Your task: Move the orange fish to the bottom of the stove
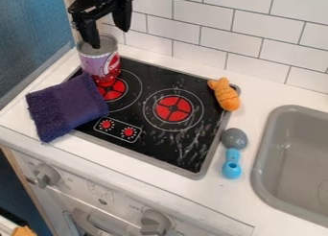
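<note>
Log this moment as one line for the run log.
gripper: open, near top of can, empty | orange fish: on stove's right edge, toward far corner | goal: stove bottom, not yet met

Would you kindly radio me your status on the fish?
Gripper open, by can. Orange fish ungripped, far-right stove corner. Purple cloth covers near-left corner, possible obstacle.

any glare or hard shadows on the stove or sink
camera view: whitish streaks on the stove toward the spoon, glare or smears, hard to tell which; camera view: only soft shading inside the sink, no hard shadows
</note>
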Action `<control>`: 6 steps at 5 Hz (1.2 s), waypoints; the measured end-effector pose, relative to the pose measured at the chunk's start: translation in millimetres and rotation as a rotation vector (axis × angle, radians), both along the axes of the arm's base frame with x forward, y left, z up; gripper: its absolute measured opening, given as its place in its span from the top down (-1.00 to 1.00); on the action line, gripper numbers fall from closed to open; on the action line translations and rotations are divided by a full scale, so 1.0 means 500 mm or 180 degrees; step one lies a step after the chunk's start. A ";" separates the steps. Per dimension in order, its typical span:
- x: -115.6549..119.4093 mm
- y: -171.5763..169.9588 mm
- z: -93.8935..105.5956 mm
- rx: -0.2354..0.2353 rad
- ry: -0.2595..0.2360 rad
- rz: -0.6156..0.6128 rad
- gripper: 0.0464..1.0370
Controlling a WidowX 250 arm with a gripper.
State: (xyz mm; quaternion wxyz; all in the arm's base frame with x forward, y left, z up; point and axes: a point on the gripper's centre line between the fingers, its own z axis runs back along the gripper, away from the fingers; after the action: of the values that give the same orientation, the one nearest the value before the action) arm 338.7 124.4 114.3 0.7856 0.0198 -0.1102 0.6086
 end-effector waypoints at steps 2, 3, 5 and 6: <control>0.002 -0.046 -0.050 -0.0034 0.0084 -0.0221 -0.92; 0.015 -0.104 -0.050 -0.0042 0.0100 -0.0657 -0.92; 0.052 -0.260 -0.068 -0.0058 0.0265 -0.1901 -0.93; 0.070 -0.292 -0.086 -0.0121 0.0248 -0.2095 -0.92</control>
State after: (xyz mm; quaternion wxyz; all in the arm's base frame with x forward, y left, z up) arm 373.6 -21.4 71.3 0.9439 -0.0083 -0.0692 0.3228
